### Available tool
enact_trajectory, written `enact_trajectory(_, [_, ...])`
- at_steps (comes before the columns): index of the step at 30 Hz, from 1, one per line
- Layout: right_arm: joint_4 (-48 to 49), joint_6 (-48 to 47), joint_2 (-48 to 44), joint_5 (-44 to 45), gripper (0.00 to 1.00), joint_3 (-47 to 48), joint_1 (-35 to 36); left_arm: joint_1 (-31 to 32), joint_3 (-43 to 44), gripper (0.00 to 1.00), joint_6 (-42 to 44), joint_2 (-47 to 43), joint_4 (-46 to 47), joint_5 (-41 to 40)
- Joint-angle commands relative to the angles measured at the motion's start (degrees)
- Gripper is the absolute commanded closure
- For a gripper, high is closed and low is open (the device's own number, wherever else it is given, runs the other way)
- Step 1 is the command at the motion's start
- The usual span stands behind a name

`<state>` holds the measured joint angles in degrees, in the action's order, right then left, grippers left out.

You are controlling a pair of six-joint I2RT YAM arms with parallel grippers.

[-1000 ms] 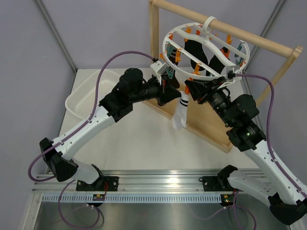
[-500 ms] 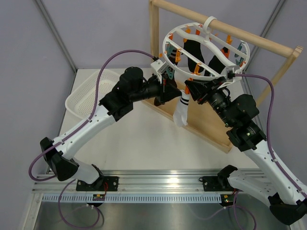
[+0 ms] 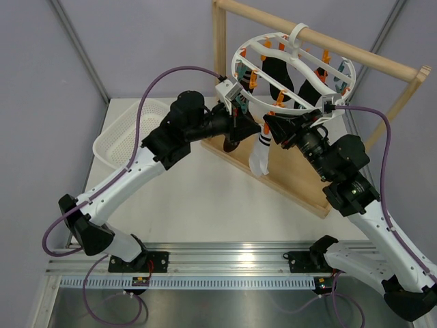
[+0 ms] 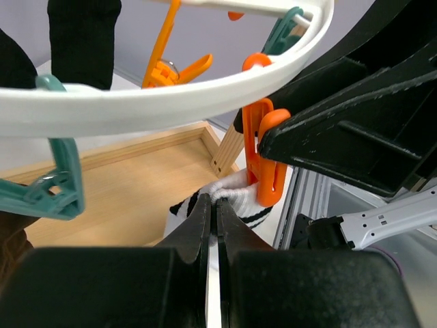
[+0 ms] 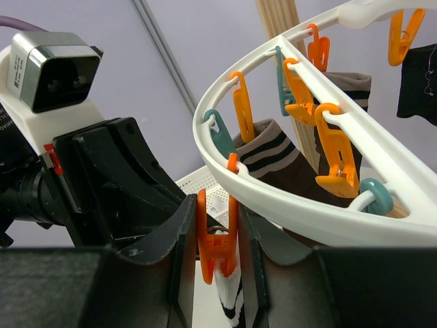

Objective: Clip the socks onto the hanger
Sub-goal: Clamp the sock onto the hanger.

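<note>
The white hanger (image 3: 254, 39) hangs by its hook from the wooden frame's top bar, with dark socks (image 3: 276, 71) clipped inside it. My left gripper (image 3: 247, 128) is shut on the cuff of a white black-striped sock (image 3: 259, 154), which hangs just below the ring's near rim. In the left wrist view my jaws (image 4: 217, 205) pinch the cuff (image 4: 235, 197) right under an orange clip (image 4: 267, 164). My right gripper (image 5: 217, 229) is shut on that orange clip (image 5: 216, 240), one finger on each side, and the sock (image 5: 229, 301) is in the clip's mouth.
The wooden frame (image 3: 220, 61) stands at the back right, its base board (image 3: 300, 184) on the table. A white mesh basket (image 3: 126, 130) sits at the back left. More orange and teal clips (image 5: 326, 147) and striped brown socks (image 5: 270, 154) hang from the ring.
My left gripper has barely moved with the striped sock, keeping its cuff at the orange clip. The right gripper has stayed on the clip.
</note>
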<state>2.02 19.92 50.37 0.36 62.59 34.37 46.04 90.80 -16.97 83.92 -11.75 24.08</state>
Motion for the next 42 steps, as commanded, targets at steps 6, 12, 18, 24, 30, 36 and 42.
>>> enact_trajectory(6, [-0.7,-0.3,-0.8,-2.6,1.00,0.9,0.4,0.2,4.6,1.00,-1.6,0.5,1.3,-1.0])
enact_trajectory(12, [-1.2,-0.4,-1.4,-1.9,0.89,1.0,0.4,0.2,4.7,1.00,-1.9,0.6,1.1,-1.0])
enact_trajectory(18, [-4.0,-0.5,-1.9,-1.5,0.43,1.6,0.4,0.2,4.2,1.00,-1.6,0.8,0.8,-1.1])
enact_trajectory(24, [-8.9,-0.1,-2.6,-1.5,0.20,3.7,0.5,0.2,3.9,1.00,-1.1,0.9,0.6,-1.4])
enact_trajectory(30, [-16.6,0.6,-3.6,-1.5,0.13,7.4,0.4,-0.2,2.0,0.49,-2.0,-0.2,0.1,-3.7])
enact_trajectory(36, [-29.3,0.8,-4.0,1.7,0.11,13.2,0.4,-2.2,-4.2,0.01,-0.7,-6.9,-4.5,-14.0])
enact_trajectory(42, [-40.6,0.3,-3.8,10.0,0.10,19.5,0.3,-10.1,-12.6,0.01,-0.4,-14.4,-12.4,-23.5])
